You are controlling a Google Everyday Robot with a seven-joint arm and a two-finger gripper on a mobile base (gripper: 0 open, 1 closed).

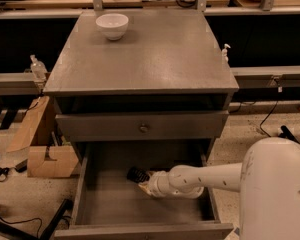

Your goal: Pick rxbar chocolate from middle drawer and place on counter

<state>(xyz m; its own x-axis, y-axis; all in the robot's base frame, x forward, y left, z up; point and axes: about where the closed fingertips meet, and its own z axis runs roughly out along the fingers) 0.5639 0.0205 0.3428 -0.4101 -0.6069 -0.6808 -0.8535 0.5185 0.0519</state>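
The middle drawer [90,204] stands pulled open at the bottom of the cabinet, showing its grey floor and walls. My gripper [141,180] reaches in from the right on a white arm [205,178] and sits low over the floor near the drawer's middle. A small black shape [134,173] lies right at the gripper's tip and looks like the rxbar chocolate; I cannot tell whether it is held. The grey counter [150,59] tops the cabinet.
A white bowl [112,25] stands at the counter's far left. A shut drawer front with a round knob [143,128] is just above the open drawer. Cardboard boxes [45,159] lie on the floor to the left. My white base [275,194] is at the right.
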